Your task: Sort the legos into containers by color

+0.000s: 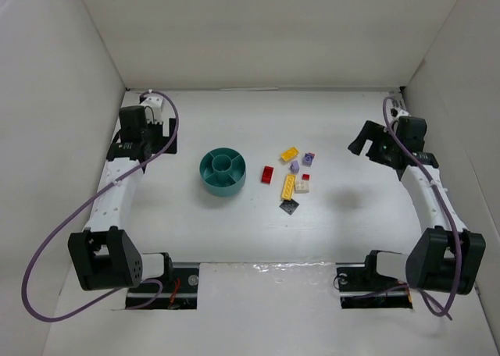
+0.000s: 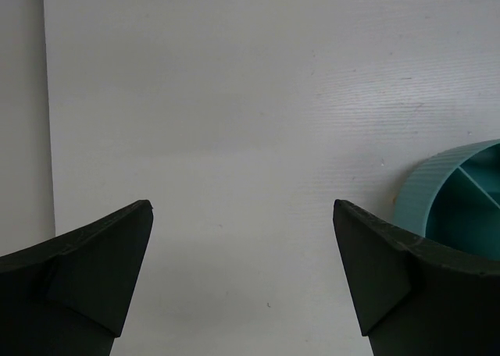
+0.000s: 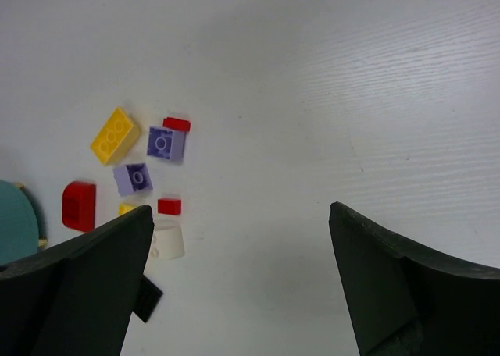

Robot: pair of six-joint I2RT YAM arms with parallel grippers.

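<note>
Gaping empty, L gripper (image 2: 242, 204) & R gripper (image 3: 241, 207), legos (image 1: 288, 186) loose beside dish (image 1: 223, 188).

Bricks (image 1: 289, 186) are scattered just right of the dish (image 1: 223, 189). My left gripper (image 2: 242, 208) sits off to the dish's left, my right gripper (image 3: 241, 209) out right of the bricks.

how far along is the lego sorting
Done: nothing yet. The dish looks empty in the top view.
In hand: nothing. The left gripper and right gripper are both open and empty.
Left: everything. The legos lie loose to the right of the dish, among them a yellow brick, a red brick and a black piece.
</note>
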